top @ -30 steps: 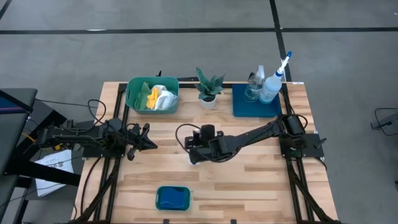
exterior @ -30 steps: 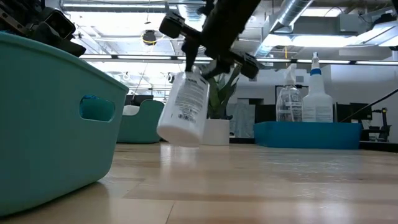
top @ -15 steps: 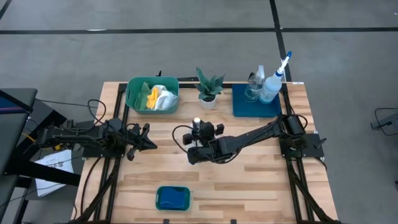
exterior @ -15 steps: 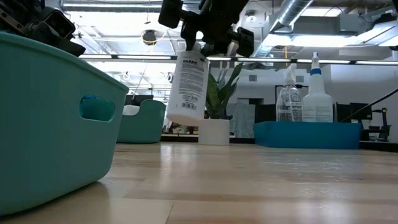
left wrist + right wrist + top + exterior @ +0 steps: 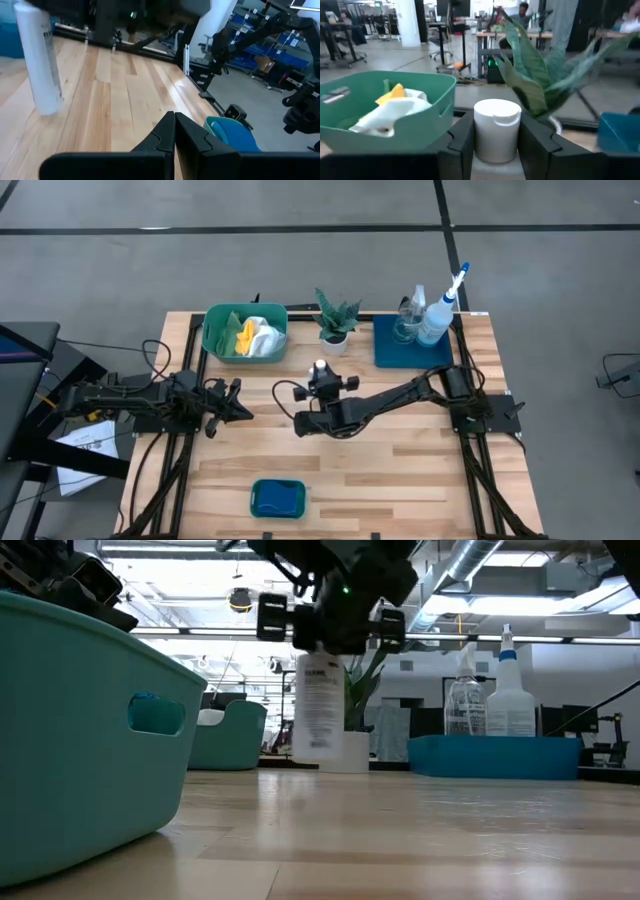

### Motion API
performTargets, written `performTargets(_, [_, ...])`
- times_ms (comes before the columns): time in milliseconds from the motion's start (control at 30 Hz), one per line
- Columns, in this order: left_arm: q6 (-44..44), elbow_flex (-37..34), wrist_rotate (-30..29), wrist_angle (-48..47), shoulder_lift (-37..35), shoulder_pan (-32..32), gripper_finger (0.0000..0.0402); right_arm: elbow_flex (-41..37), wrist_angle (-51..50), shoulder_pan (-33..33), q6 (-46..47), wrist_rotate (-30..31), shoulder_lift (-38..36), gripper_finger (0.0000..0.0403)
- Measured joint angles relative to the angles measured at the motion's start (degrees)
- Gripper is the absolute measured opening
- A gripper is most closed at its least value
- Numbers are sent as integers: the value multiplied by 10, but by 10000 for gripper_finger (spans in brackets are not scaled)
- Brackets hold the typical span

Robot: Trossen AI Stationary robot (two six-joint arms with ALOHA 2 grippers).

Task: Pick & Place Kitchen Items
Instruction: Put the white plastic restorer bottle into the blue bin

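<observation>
Right tool holds the small white bottle upright above the middle of the counter.

From the left: the left tool (image 5: 232, 411) waits well above the counter's (image 5: 400, 470) left side, fingers pressed together with nothing between them. Behind it, the green tub (image 5: 212, 332) holds the white, yellow and green cloths (image 5: 252, 337). At mid-counter the right tool (image 5: 322, 383) clamps the small white bottle (image 5: 319, 708) just below its cap, bottle vertical and clear of the wood, near the potted plant (image 5: 335, 320). Farther right, the dark blue tray (image 5: 385, 350) carries the clear spray bottle (image 5: 409, 315) and the white spray bottle (image 5: 438, 312).
</observation>
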Motion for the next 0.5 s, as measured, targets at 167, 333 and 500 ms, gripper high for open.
performTargets(167, [0,0,-2,1,6,0,3,1,6,4,-20,34,14,108])
performTargets(333, [0,0,-2,0,14,0,3,1,-7,10,-17,50,15,108])
performTargets(500, [0,0,-2,0,16,0,3,1,-12,15,-14,49,16,108])
